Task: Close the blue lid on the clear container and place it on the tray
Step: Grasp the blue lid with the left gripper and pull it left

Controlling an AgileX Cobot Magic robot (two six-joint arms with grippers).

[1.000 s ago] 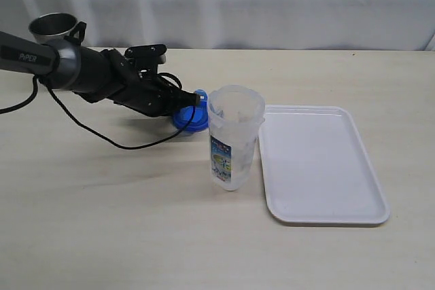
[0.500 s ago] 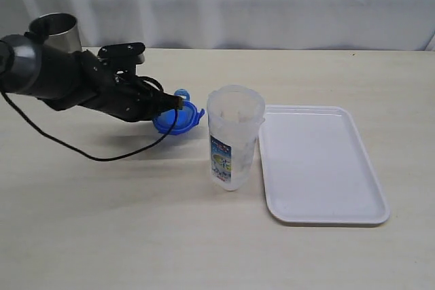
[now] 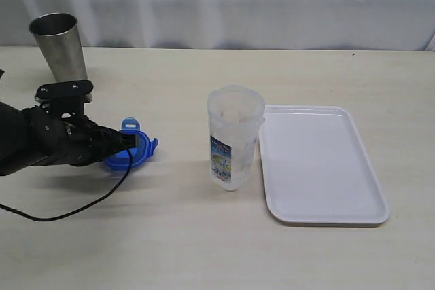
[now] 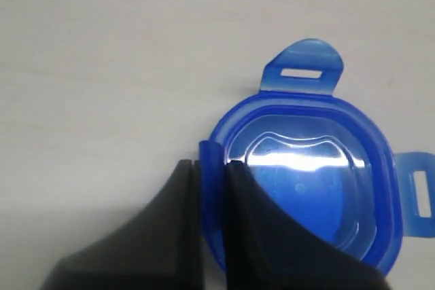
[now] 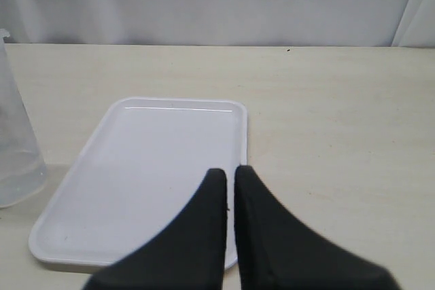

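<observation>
Clamping rim of blue lid (image 4: 306,188): left claw (image 4: 211,168) | right claw (image 5: 230,171) together, empty, facing tray (image 5: 177,104) | steel cup (image 3: 60,45): exterior view only

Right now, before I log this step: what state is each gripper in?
Left gripper: closed on the rim of the blue lid.
Right gripper: closed, holding nothing.

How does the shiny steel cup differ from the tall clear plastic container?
The shiny steel cup is opaque metal; the tall clear plastic container is see-through. The cup is plain; the container bears a coloured label. The cup stands far left at the back; the container stands near the middle, close beside the flat white tray. Both stand upright, open on top, narrowing toward the base.
</observation>
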